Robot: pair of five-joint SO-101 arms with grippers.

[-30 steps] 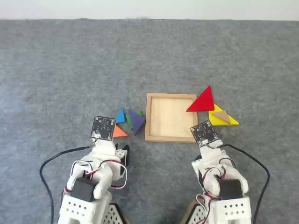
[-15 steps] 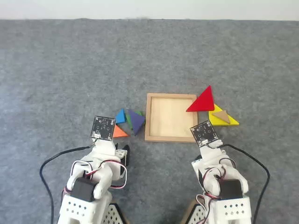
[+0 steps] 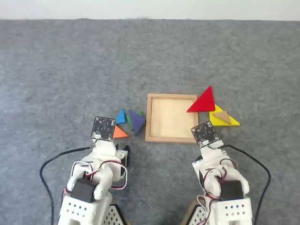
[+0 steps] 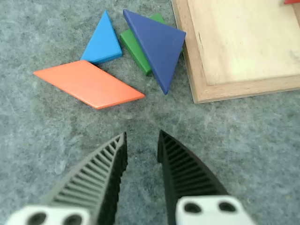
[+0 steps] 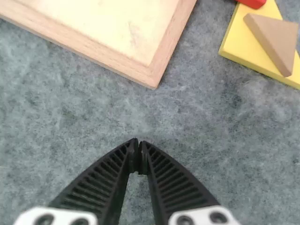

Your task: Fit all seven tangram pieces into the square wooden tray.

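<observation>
Orange parallelogram (image 4: pixel 89 86) lies beside the wooden tray (image 4: pixel 191 56), just ahead of the left claw (image 4: pixel 142 137), its long axis crosswise to the slightly parted jaws. Right claw (image 5: pixel 138 144), pinched closed on nothing, sits off the tray's near corner, farther from that piece.

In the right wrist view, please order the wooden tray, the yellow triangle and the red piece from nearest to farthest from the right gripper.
Starting from the right gripper:
1. Wooden tray: its corner lies just ahead of the fingertips.
2. Yellow triangle: beyond the tray corner and off to the side, with a brown triangle lying on it.
3. Red piece: farthest, past the yellow triangle.
</observation>
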